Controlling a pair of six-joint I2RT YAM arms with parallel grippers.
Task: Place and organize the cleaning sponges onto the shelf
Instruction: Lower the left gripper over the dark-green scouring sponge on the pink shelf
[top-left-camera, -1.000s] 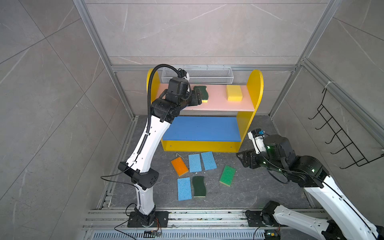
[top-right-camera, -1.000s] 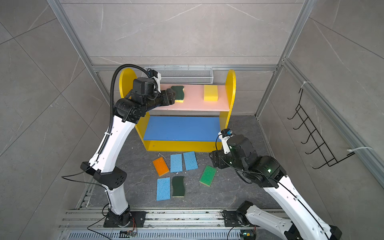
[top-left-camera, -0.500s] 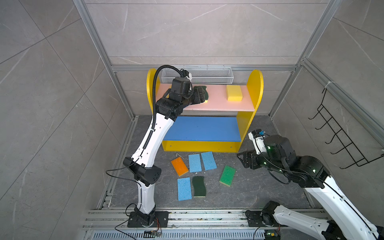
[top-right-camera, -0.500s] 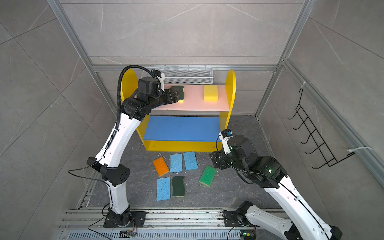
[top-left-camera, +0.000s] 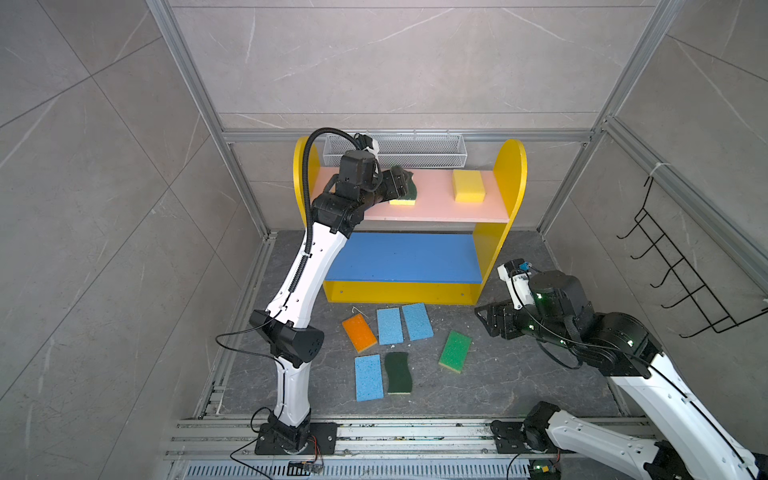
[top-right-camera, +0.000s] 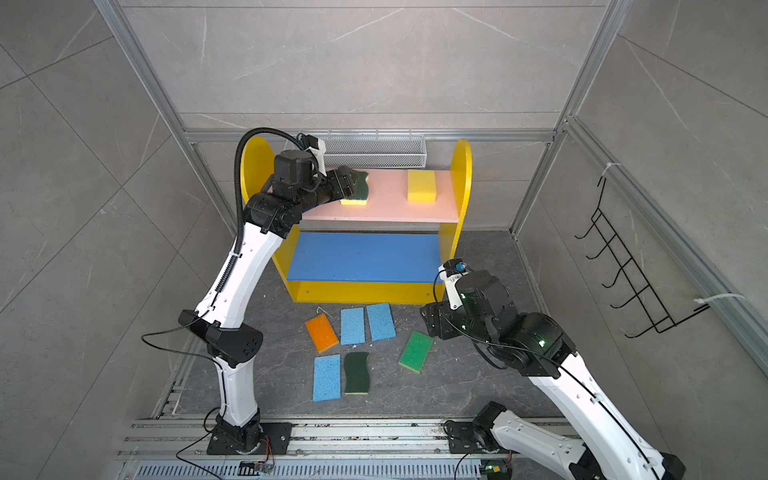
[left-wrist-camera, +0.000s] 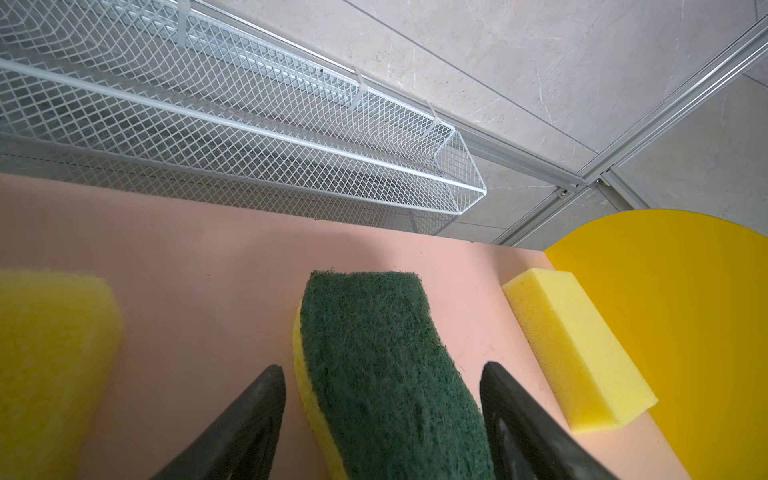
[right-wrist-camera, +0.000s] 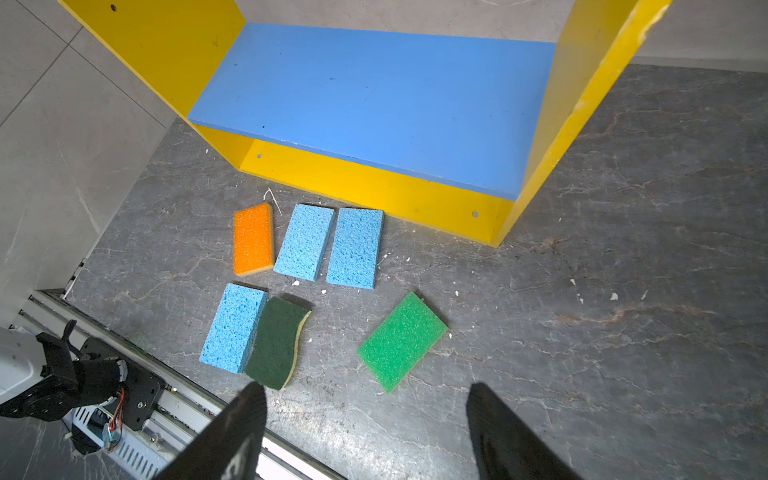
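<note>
Up on the shelf with the left gripper: jaws spread wide, straddling the dark-green sponge rather than pinching it, with a sliver of pink board visible on each side. Lying flat there, scouring face up, yellow foam underneath, wavy along the edges, long axis running straight out from between the fingers toward the back of the shelf. Flanked by a yellow block on one side and a second yellow block on the other, both clear of it. Probably calls for a straight pull-back along that axis; any sideways drift could drag it askew.

Down low, right gripper wide open and empty, hovering nearest the bright-green sponge, set slantwise to the line between the fingers. Likely needs a wrist turn first. Six left on the floor.
</note>
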